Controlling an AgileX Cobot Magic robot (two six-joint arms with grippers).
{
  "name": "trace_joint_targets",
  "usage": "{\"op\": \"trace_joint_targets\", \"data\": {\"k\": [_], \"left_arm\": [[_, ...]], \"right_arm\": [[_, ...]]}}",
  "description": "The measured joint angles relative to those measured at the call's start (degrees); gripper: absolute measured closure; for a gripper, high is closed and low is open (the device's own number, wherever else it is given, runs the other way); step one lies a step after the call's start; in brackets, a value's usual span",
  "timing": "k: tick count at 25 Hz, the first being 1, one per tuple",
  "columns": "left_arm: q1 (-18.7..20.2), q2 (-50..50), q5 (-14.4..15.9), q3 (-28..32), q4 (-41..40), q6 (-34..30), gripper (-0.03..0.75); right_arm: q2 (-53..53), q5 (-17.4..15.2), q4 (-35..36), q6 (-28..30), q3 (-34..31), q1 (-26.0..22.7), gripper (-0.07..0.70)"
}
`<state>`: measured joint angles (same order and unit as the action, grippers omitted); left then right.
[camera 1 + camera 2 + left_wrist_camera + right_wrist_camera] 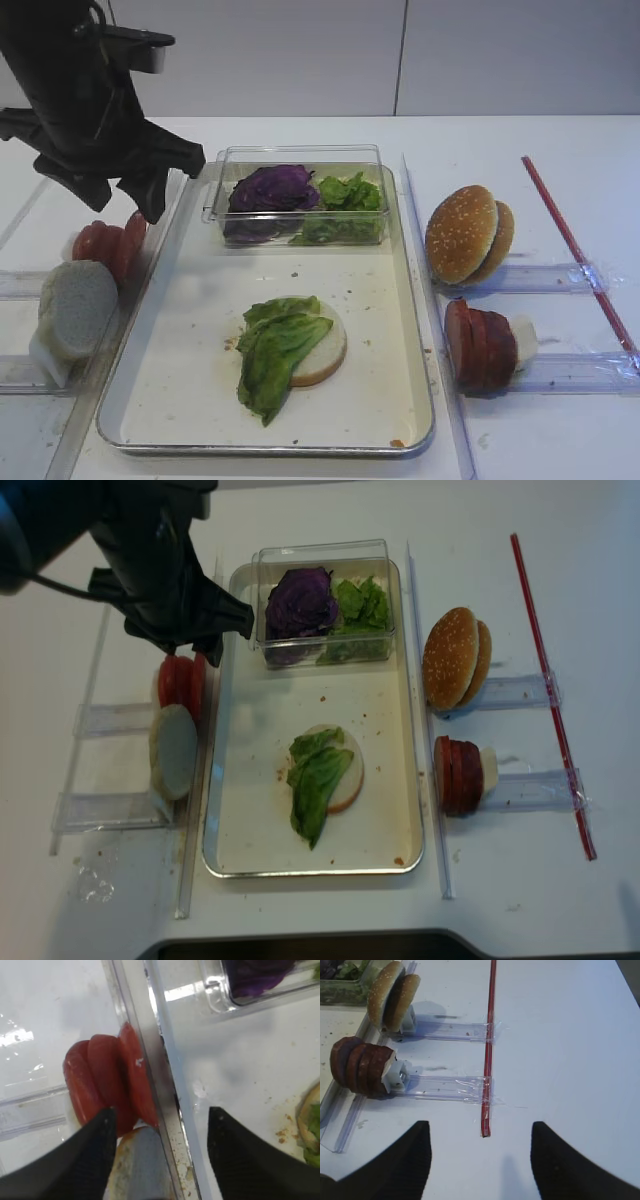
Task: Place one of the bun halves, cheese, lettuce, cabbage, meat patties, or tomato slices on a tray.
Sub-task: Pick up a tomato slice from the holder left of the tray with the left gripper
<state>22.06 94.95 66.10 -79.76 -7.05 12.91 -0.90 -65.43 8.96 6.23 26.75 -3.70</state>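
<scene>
My left gripper (160, 1125) hangs with jaws half open, holding nothing, over the glossy red tomato slices (107, 1085) standing on edge at frame left beside the silvery rim of the tray (420, 330). On its cream floor, crinkled lettuce (275, 350) drapes a pale bun half (325, 350). My right gripper (480, 1152) is open over bare table.

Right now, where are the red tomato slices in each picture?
Exterior high: the tomato slices stand on edge at the left, just outside the tray rim, under the left hand.
Right wrist: not in it; the dark discs there are meat patties.
Left wrist: tomato slices left of centre, against the tray rim.
Exterior high (realsense): upper left, beside the tray.
Shared landmark: the tray's left rim.
</scene>
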Motion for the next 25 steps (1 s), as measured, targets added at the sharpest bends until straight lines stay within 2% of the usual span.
{"op": "trace_joint_targets", "data": {"k": [6, 16, 25], "left_arm": [[0.0, 2.58, -2.78, -0.07, -0.13, 0.1, 0.349], [0.0, 6.37, -3.85, -0.49, -2.9, 1.61, 0.35], [0.0, 8.07, -6.53, -0.62, -2.9, 1.79, 0.35]], "right_arm": [[0.0, 0.0, -0.09, 0.0, 0.0, 0.0, 0.177], [0.0, 0.11, -0.09, 0.0, -0.04, 0.0, 0.177], [0.0, 0.11, -0.09, 0.0, -0.04, 0.0, 0.177]]}}
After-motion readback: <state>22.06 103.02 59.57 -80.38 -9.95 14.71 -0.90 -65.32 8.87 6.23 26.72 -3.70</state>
